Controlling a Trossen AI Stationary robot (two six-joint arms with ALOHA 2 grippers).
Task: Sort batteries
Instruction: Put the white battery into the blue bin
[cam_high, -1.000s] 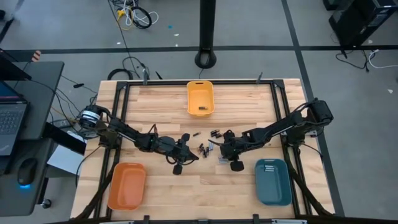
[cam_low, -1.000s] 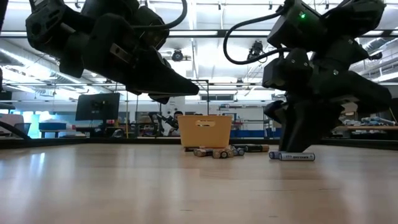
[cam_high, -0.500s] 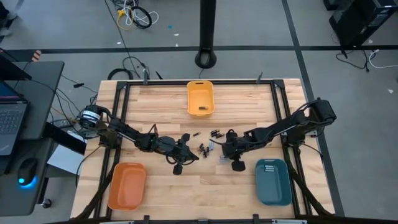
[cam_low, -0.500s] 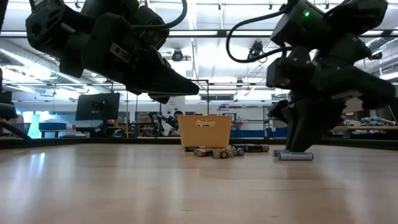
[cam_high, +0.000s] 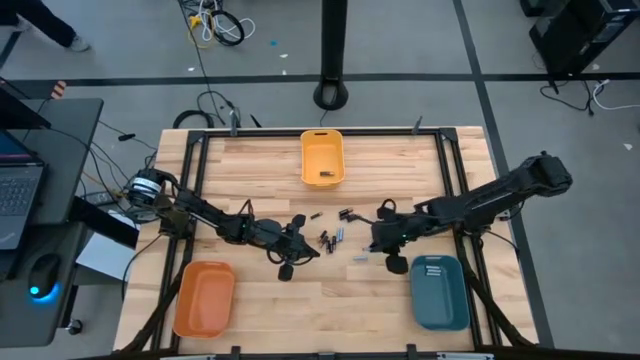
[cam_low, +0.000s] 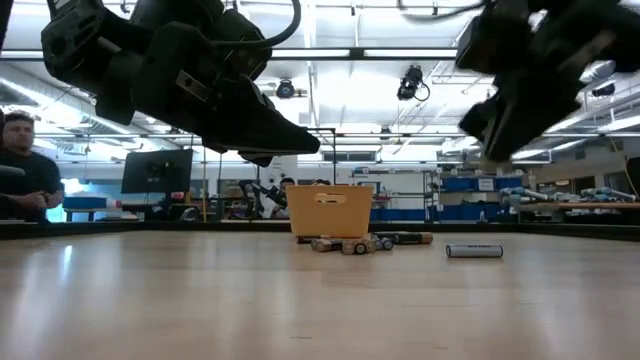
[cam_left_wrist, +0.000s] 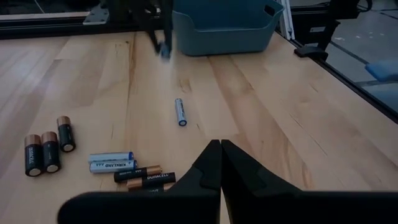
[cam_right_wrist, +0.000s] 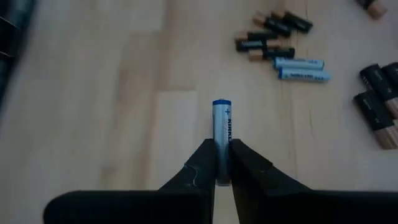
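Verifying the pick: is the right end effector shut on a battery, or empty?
Shut on it: right wrist view shows the right end effector pinching a pale blue battery between its fingers, held above the table.

The counter (cam_high: 260, 170) is pale wood with a smooth satin grain. The bins (cam_high: 322, 157) look like matt plastic. Batteries (cam_right_wrist: 222, 127) have glossy printed wrappers.

The wooden table (cam_high: 250, 170) bears loose batteries (cam_high: 330, 238) and three bins (cam_high: 322, 157).
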